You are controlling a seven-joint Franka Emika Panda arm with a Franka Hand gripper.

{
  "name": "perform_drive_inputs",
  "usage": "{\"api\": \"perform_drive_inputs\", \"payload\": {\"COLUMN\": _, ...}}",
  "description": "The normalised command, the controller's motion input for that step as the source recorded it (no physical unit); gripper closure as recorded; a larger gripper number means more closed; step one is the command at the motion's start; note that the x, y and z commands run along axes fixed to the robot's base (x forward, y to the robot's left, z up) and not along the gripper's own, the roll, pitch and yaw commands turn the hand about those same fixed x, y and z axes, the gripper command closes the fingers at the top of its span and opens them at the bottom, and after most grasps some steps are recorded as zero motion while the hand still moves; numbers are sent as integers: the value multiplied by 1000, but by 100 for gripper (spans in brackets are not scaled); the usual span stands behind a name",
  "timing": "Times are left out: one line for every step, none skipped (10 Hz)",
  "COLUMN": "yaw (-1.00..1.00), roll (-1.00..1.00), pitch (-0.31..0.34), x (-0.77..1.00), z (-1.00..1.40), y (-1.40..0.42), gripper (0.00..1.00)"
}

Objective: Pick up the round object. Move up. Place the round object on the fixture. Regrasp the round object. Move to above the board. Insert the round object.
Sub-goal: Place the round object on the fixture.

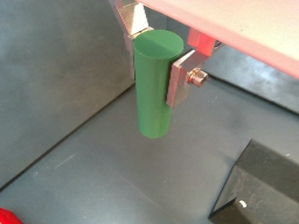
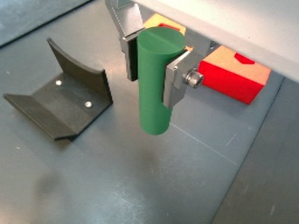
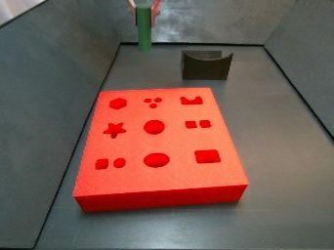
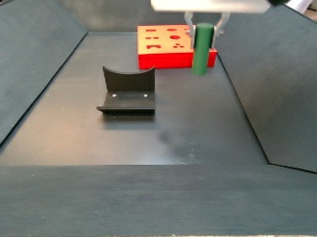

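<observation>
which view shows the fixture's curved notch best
A wrist view shows the fixture best: close, its curved notch and base plate plain, beside the green peg held in the gripper. A side view shows it whole but smaller; another small, far behind the board; a wrist view only a corner.

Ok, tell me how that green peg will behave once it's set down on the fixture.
Held upright in the gripper, the round object looks rigid and smooth, so probably stiff. Laid sideways it would likely roll; the fixture, with its curved notch, should cradle it.
</observation>
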Motion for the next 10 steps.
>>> {"api": "perform_drive_inputs", "payload": {"yaw": 16, "roll": -66, "pitch": 31, "x": -14, "z": 647, "y": -14, "gripper": 100}}
{"api": "perform_drive_inputs", "payload": {"yaw": 10, "roll": -82, "pitch": 39, "x": -14, "z": 567, "y": -12, "gripper": 100}}
{"api": "perform_drive_inputs", "payload": {"yaw": -7, "roll": -108, "pitch": 48, "x": -11, "z": 408, "y": -7, "gripper": 100}}
{"api": "perform_drive_inputs", "payload": {"yaw": -20, "roll": -123, "pitch": 54, "x": -10, "z": 289, "y": -4, "gripper": 100}}
{"api": "perform_drive_inputs", "payload": {"yaw": -28, "roll": -134, "pitch": 56, "x": -9, "z": 171, "y": -2, "gripper": 100}}
{"api": "perform_drive_inputs", "payload": {"yaw": 450, "roll": 40, "pitch": -98, "x": 1000, "z": 236, "y": -499, "gripper": 100}}
{"api": "perform_drive_inputs", "payload": {"yaw": 409, "roll": 83, "pitch": -68, "x": 1000, "z": 183, "y": -472, "gripper": 100}}
{"api": "perform_drive_inputs", "payload": {"yaw": 345, "roll": 103, "pitch": -29, "x": 1000, "z": 150, "y": -418, "gripper": 100}}
{"api": "perform_drive_inputs", "payload": {"yaw": 234, "roll": 100, "pitch": 17, "x": 1000, "z": 106, "y": -310, "gripper": 100}}
{"api": "perform_drive_inputs", "payload": {"yaw": 133, "roll": 102, "pitch": 58, "x": 1000, "z": 62, "y": -224, "gripper": 100}}
